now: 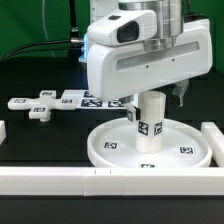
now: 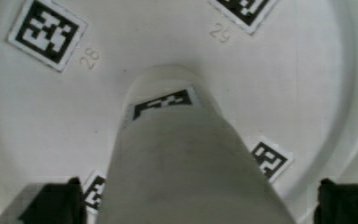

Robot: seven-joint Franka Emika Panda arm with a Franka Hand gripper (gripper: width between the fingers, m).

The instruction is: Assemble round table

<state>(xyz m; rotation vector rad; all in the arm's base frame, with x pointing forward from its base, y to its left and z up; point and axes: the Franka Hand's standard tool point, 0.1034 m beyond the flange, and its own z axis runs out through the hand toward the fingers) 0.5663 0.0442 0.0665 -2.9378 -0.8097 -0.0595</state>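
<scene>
The white round tabletop disc (image 1: pixel 108 150) lies flat with its rim up, tags on its face. The tagged white cylindrical post (image 1: pixel 150 124) stands upright on the disc's central hub. My gripper (image 1: pixel 153 97) is straight above the post, its fingers down around the post's top. In the wrist view the post (image 2: pixel 185 150) runs up the middle to the disc (image 2: pixel 140 40). My gripper (image 2: pixel 197 205) straddles it, with the dark fingertips (image 2: pixel 51 202) on either side. A small gap shows on each side, so the jaws stand open around the post.
The marker board (image 1: pixel 85 100) lies behind the disc toward the exterior view's left, with a small white part (image 1: pixel 40 110) at its left end. White border rails run along the front (image 1: pixel 60 180) and the right (image 1: pixel 212 140).
</scene>
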